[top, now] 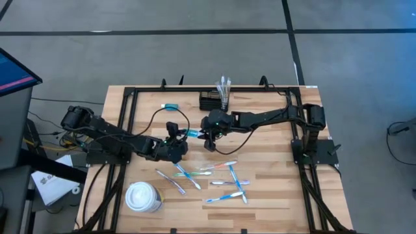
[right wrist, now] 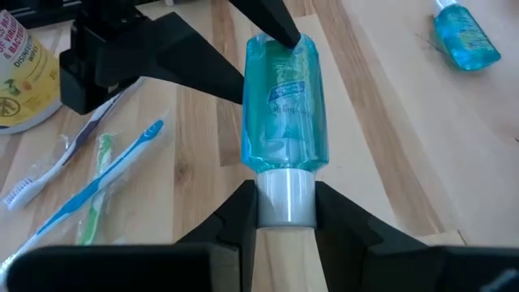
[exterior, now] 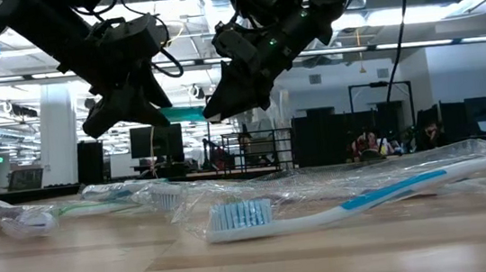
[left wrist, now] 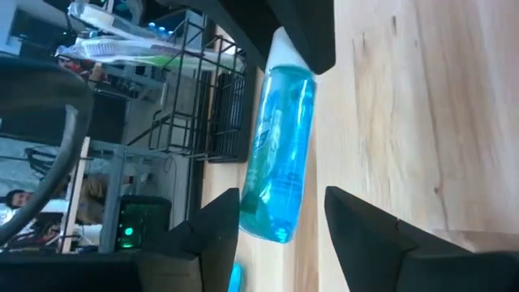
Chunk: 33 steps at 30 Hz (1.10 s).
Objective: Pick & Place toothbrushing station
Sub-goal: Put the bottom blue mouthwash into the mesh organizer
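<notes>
Mid-frame, the right gripper (right wrist: 285,212) pinches the white cap of a clear blue plastic bottle (right wrist: 285,105), while the left gripper (left wrist: 280,223) stands open around its base.

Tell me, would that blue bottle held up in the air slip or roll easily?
Probably slippery: the blue bottle looks smooth and glossy, and the right gripper holds it by its white cap. Its round body would likely roll if laid down. It seems liquid-filled, so weighty.

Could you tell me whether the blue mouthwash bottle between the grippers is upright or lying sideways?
Sideways: the blue transparent mouthwash bottle hangs horizontal above the table, right gripper clamping its white cap, left gripper at its base.
</notes>
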{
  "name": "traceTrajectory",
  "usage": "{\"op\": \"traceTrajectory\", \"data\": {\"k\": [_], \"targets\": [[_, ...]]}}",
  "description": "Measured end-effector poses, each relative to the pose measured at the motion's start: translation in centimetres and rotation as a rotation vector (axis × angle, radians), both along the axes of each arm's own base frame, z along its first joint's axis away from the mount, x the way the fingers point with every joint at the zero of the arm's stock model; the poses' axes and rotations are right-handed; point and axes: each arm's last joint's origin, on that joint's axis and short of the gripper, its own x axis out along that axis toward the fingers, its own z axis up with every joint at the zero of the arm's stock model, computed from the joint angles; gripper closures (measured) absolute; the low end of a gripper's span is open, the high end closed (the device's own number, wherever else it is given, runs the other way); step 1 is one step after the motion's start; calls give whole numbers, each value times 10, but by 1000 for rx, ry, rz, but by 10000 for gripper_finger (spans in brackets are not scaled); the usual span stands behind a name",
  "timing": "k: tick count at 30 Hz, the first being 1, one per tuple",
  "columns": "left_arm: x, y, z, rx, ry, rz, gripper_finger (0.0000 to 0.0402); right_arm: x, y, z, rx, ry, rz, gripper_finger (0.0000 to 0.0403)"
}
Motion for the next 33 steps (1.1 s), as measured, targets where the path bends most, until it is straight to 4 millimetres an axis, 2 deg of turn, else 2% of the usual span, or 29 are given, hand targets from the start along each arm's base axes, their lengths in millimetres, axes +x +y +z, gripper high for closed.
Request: {"op": "traceTrajectory", "data": {"k": [14, 24, 33], "targets": [[3, 6, 2, -11, -40, 28, 257, 0, 0, 0, 5, -5, -5, 317], [3, 6, 2, -9, -35, 26, 297, 1, 0, 1, 36, -17, 28, 317], [5, 5, 0, -53, -36, -4, 272, 1, 2, 1, 50, -26, 50, 317]]}}
